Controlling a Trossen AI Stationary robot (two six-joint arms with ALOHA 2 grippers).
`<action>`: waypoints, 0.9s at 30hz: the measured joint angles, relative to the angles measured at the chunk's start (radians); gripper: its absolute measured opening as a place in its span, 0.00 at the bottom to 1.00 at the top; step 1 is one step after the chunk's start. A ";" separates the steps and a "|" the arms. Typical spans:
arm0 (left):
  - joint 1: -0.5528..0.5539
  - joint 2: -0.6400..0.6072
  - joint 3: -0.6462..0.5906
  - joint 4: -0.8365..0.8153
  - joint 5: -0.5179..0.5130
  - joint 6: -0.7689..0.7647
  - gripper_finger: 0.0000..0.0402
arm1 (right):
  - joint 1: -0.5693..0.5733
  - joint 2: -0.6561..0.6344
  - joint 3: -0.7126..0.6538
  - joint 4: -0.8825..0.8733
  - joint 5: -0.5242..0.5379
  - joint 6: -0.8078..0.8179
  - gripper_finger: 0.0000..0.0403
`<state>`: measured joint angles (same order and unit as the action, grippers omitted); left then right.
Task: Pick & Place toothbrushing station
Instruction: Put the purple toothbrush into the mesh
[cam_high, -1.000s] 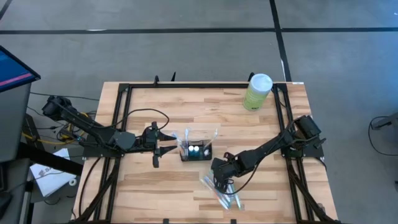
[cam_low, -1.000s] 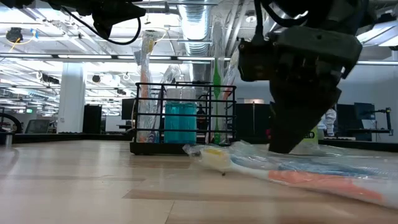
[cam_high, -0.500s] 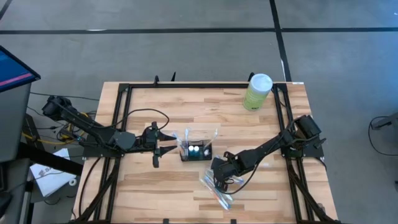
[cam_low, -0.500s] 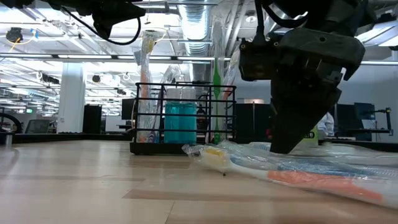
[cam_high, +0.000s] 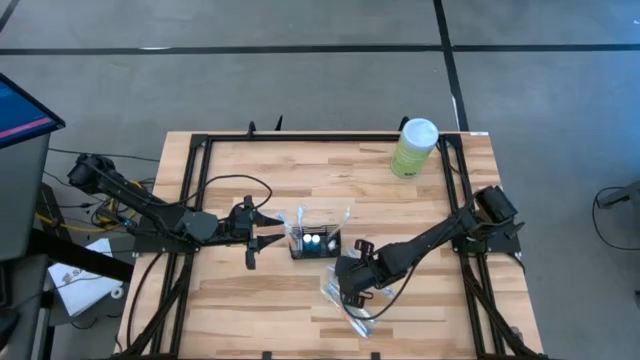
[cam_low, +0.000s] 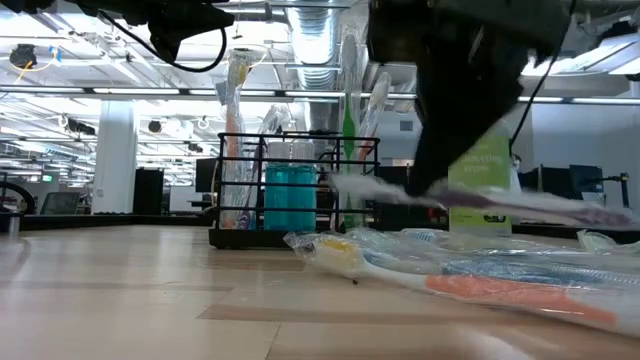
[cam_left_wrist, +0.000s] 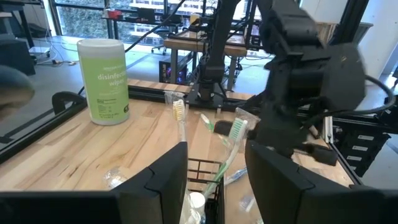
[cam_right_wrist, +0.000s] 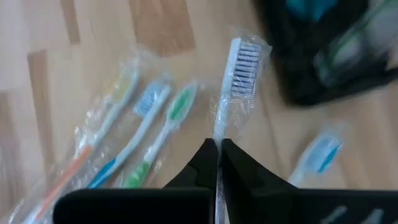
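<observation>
Toothbrushing station (cam_high: 315, 243): low black wire-mesh holder, mid-table (cam_high: 250, 310), compartments holding wrapped toothbrushes upright and white-capped teal bottles. Right end effector (cam_right_wrist: 219, 149) just beside station, fingers clamped on wrapped purple-bristled toothbrush (cam_right_wrist: 239, 71), raised off table. Loose wrapped toothbrushes (cam_right_wrist: 134, 134) lying flat below it. Left end effector (cam_high: 262, 236) beside station's other side, fingers spread, empty. Pale-green canister (cam_high: 414, 147) at far table edge.

Wooden slatted table (cam_high: 240, 300) with black frame, bearing: black wire-mesh toothbrushing station (cam_high: 314, 243) just beyond the right gripper (cam_high: 349, 292); wrapped toothbrushes (cam_high: 350, 312) beneath that gripper; pale-green wipes canister (cam_high: 414, 148) well apart from it, at the far edge.
</observation>
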<state>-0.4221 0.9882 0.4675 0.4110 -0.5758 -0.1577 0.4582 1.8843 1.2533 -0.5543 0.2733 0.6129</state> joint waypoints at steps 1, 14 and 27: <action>0.000 0.000 0.000 0.000 0.000 0.000 0.38 | 0.005 -0.003 0.011 -0.001 0.024 -0.012 0.00; 0.000 0.000 0.000 -0.004 0.000 -0.004 0.38 | 0.080 -0.190 0.015 0.008 0.168 -0.051 0.00; 0.000 0.000 0.000 -0.005 0.000 -0.004 0.38 | 0.131 -0.253 0.016 0.031 0.402 -0.100 0.00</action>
<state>-0.4225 0.9882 0.4675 0.4057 -0.5758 -0.1616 0.5892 1.6308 1.2690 -0.5230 0.6758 0.5134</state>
